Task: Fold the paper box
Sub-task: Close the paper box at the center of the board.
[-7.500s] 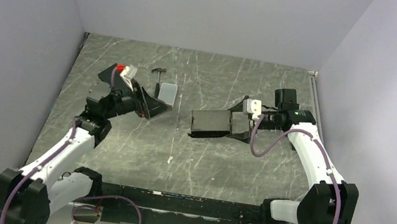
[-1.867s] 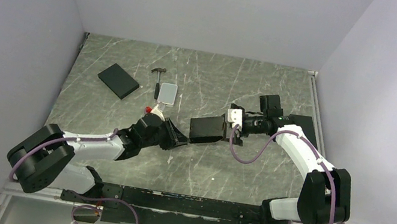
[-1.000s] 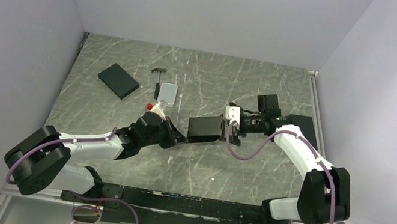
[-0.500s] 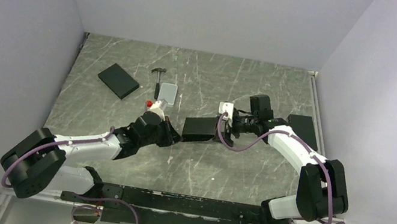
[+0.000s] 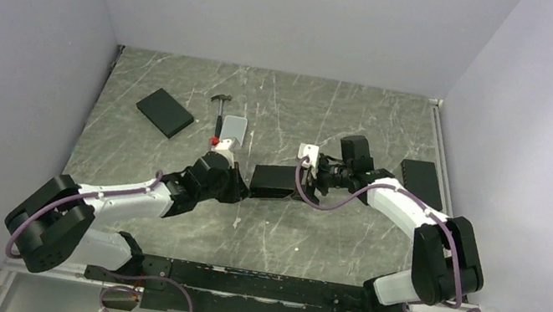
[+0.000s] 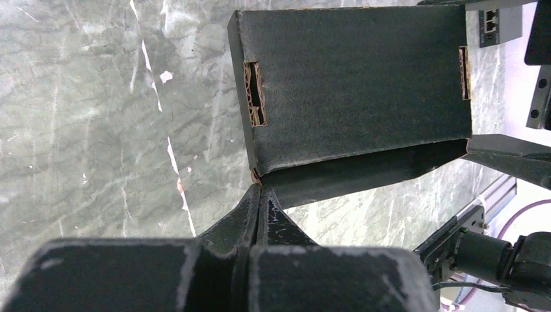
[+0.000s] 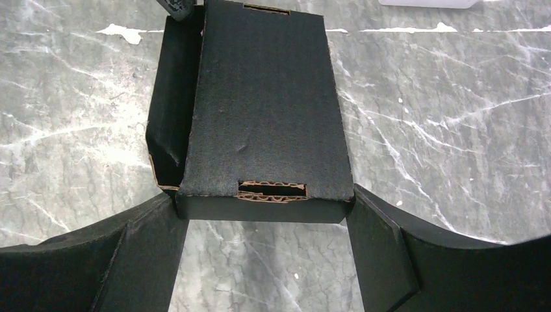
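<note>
The paper box is a shallow matte black mailer held above mid-table with its lid down. In the right wrist view the paper box shows a slot at its near end and a side flap standing off its left edge. My right gripper spans the box's near end, a finger against each corner. In the left wrist view my left gripper is shut with nothing between its fingers. Its tip touches a lower corner of the paper box. From above, the left gripper and right gripper flank the box.
One plain black slab lies at the back left and another at the right, behind my right arm. A small hammer and a silver-grey case sit behind my left gripper. Walls close the table's sides and back.
My right gripper has carried the box leftward toward the left gripper, uncovering the slab at the right. The left gripper has come down to meet the box's corner.
</note>
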`<state>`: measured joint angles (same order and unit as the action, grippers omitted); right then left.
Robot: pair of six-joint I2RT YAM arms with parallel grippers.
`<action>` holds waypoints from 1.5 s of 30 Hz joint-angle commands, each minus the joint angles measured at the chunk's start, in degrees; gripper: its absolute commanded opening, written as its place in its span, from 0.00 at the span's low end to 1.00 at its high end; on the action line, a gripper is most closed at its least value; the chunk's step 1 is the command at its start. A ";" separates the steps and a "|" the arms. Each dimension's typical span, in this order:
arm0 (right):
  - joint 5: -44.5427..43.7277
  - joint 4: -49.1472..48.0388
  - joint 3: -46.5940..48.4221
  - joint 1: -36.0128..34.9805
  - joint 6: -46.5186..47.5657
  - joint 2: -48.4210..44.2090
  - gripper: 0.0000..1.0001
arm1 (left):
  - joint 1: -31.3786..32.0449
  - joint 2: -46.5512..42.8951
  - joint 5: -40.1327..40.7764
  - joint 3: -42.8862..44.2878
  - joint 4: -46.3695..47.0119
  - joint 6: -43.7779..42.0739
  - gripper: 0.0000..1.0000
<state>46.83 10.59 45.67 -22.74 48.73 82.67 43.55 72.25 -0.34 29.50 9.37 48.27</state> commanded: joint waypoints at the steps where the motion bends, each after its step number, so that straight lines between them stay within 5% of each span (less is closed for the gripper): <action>1: -2.42 -6.12 0.31 -0.61 -2.20 0.79 0.00 | 0.48 1.06 -4.46 3.98 1.10 -3.26 0.00; 17: -3.29 -4.78 0.87 -1.25 -1.23 2.94 0.00 | -4.26 5.80 -13.49 4.71 2.94 -1.55 0.06; 35: -4.20 -2.95 1.89 -1.34 -0.17 3.87 0.00 | -9.31 7.47 -24.12 0.45 14.23 5.70 0.31; 45: -5.80 -2.98 2.44 -1.37 -1.16 4.58 0.00 | -9.89 7.62 -27.05 0.39 15.72 7.24 0.20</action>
<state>42.19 9.98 45.69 -23.66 47.97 86.43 33.12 80.38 -20.86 29.23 17.82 53.19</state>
